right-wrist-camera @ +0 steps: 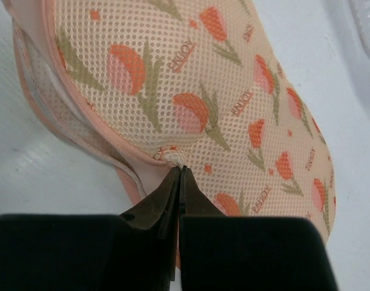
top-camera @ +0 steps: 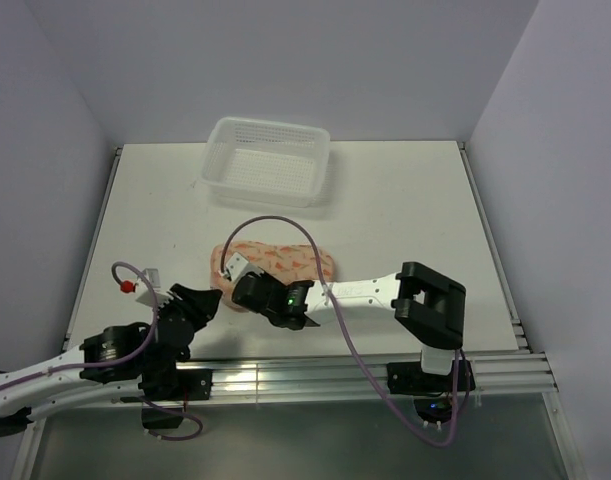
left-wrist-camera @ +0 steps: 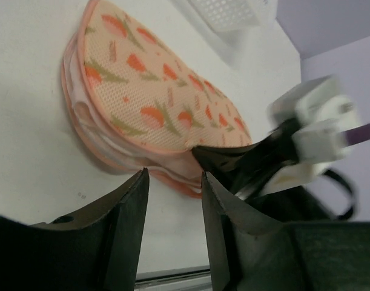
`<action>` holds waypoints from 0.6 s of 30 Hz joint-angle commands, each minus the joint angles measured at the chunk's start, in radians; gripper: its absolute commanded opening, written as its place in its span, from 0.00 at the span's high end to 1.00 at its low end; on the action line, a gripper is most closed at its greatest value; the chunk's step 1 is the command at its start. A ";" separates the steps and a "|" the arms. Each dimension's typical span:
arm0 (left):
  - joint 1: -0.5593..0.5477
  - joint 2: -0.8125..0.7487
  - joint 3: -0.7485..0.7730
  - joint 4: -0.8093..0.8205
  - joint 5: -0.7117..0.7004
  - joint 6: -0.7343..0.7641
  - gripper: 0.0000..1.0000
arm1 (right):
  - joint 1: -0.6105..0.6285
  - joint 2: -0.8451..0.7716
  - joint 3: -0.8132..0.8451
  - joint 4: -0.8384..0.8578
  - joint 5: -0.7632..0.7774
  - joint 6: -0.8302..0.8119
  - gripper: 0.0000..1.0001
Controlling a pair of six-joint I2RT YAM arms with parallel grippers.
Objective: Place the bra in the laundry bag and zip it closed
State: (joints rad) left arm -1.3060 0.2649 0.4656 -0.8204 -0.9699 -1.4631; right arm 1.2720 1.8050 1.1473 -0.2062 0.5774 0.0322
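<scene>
On table (top-camera: 405, 220): one laundry bag (top-camera: 285, 258), one basket (top-camera: 268, 165)

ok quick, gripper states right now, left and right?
Left gripper: open, nothing between its fingers.
Right gripper: closed, tips pinching the edge of the laundry bag.

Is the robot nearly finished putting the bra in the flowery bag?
No, it is still opening the bag. No bra lies loose on the table. The right gripper pinches the bag's top layer at its rim, to lift it open; the left gripper sits open beside it. Left to do: the bra must go in, and the edge gapes on one side, showing pale lining, so zipping is unfinished.
</scene>
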 commanded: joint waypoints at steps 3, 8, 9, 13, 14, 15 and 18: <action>0.001 0.068 -0.125 0.151 0.103 -0.063 0.51 | -0.077 -0.182 0.006 0.074 -0.080 0.112 1.00; 0.002 0.171 -0.215 0.340 0.109 -0.108 0.42 | -0.151 -0.265 -0.011 0.073 -0.198 0.198 1.00; 0.002 0.203 -0.222 0.358 0.103 -0.123 0.41 | -0.169 -0.272 -0.014 0.073 -0.229 0.213 1.00; 0.016 0.243 -0.246 0.434 0.056 -0.155 0.37 | -0.221 -0.320 -0.043 0.082 -0.303 0.256 1.00; 0.022 0.243 -0.266 0.488 0.054 -0.149 0.38 | -0.235 -0.340 -0.056 0.086 -0.327 0.268 1.00; 0.042 0.237 -0.278 0.515 0.057 -0.140 0.39 | -0.262 -0.348 -0.064 0.091 -0.377 0.294 1.00; 0.092 0.221 -0.335 0.631 0.095 -0.100 0.44 | -0.284 -0.369 -0.083 0.110 -0.409 0.319 1.00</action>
State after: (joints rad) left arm -1.2526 0.4988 0.1734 -0.3561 -0.8795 -1.5848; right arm 1.0145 1.4879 1.0771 -0.1490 0.2451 0.2901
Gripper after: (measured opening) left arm 0.568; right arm 0.010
